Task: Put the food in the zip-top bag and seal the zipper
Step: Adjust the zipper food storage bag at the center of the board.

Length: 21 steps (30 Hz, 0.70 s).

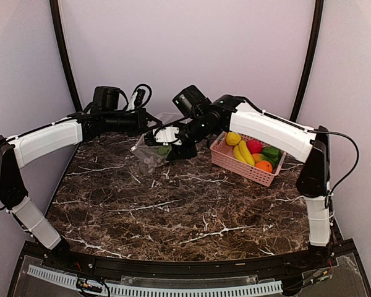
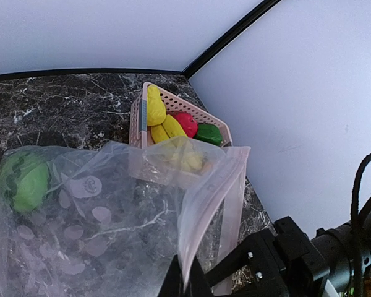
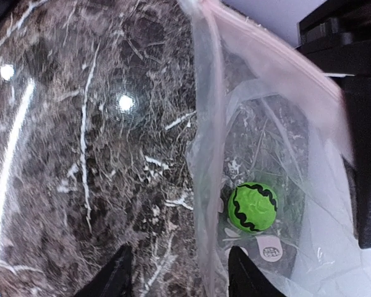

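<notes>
The clear zip-top bag (image 1: 149,154) with white dots lies at the back middle of the table. My left gripper (image 2: 185,281) is shut on its pinkish zipper strip (image 2: 219,179) and holds the mouth up. A green round piece with a black wavy line (image 3: 252,207) lies inside the bag; it also shows in the left wrist view (image 2: 23,179). My right gripper (image 3: 176,272) is open and empty, hovering over the bag's mouth edge. The rest of the food sits in the pink basket (image 1: 232,162): banana (image 1: 242,153), yellow pear (image 1: 233,138), red fruit (image 1: 254,146), green pepper (image 1: 271,153), orange (image 1: 264,166).
The pink basket stands at the back right, close to my right arm's forearm. The white walls and black corner poles close in behind the bag. The two grippers are near each other above the bag.
</notes>
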Each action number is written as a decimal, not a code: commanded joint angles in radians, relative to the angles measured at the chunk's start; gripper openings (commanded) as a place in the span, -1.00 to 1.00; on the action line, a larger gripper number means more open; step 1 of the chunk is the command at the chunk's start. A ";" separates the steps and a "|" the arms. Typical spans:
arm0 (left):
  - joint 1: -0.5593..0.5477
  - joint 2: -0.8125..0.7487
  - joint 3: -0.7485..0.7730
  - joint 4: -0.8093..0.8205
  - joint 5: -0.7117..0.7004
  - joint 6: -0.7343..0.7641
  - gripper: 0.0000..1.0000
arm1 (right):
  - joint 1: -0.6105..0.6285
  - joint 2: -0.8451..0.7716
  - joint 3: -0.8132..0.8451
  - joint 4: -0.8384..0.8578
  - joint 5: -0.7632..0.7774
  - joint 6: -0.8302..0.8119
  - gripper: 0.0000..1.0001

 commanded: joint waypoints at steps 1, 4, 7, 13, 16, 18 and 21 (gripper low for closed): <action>-0.003 -0.009 0.047 -0.091 -0.013 0.074 -0.98 | 0.006 0.002 0.029 0.041 0.115 -0.007 -0.28; -0.003 0.010 0.119 -0.234 -0.062 0.190 -0.98 | 0.008 -0.018 0.036 0.096 0.140 -0.008 -0.85; -0.003 0.037 0.220 -0.381 -0.153 0.313 -0.98 | 0.006 -0.039 0.031 0.211 0.192 -0.026 -1.00; -0.003 0.081 0.470 -0.605 -0.381 0.520 -0.98 | 0.005 0.018 0.151 0.255 0.188 -0.037 -1.00; -0.003 0.117 0.520 -0.685 -0.486 0.610 -0.98 | 0.009 0.033 0.208 0.202 0.138 -0.030 -1.00; -0.003 0.124 0.530 -0.700 -0.539 0.625 -0.98 | 0.011 0.027 0.235 0.120 0.052 -0.036 -1.00; -0.003 0.114 0.516 -0.677 -0.529 0.618 -0.98 | 0.011 0.014 0.221 0.053 -0.014 -0.037 -0.98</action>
